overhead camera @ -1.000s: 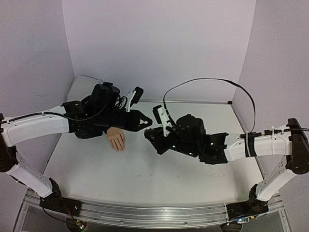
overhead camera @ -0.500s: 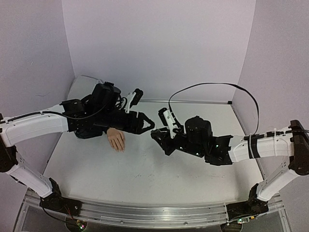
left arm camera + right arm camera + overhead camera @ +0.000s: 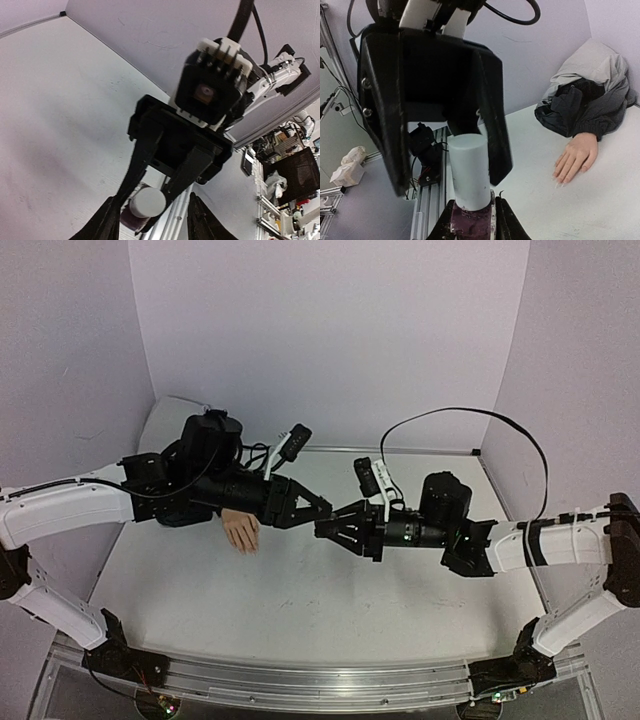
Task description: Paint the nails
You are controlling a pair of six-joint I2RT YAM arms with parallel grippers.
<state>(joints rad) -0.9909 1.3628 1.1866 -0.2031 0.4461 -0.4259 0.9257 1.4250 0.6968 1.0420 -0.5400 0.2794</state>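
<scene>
Right gripper [image 3: 472, 212]: pinched bottle [image 3: 470, 224].
Left gripper [image 3: 152, 210]: spread around cap [image 3: 469, 170].
Hand [image 3: 576, 155]: lay flat, well apart, nails [image 3: 560, 181] toward near edge [image 3: 300, 658].

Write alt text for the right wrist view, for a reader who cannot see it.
The right gripper holds a dark nail-polish bottle by its body, and the fingers of the open left gripper stand on either side of its white cap. Farther off, at right, a peach mannequin hand in a black sleeve lies palm down on the white table.
</scene>
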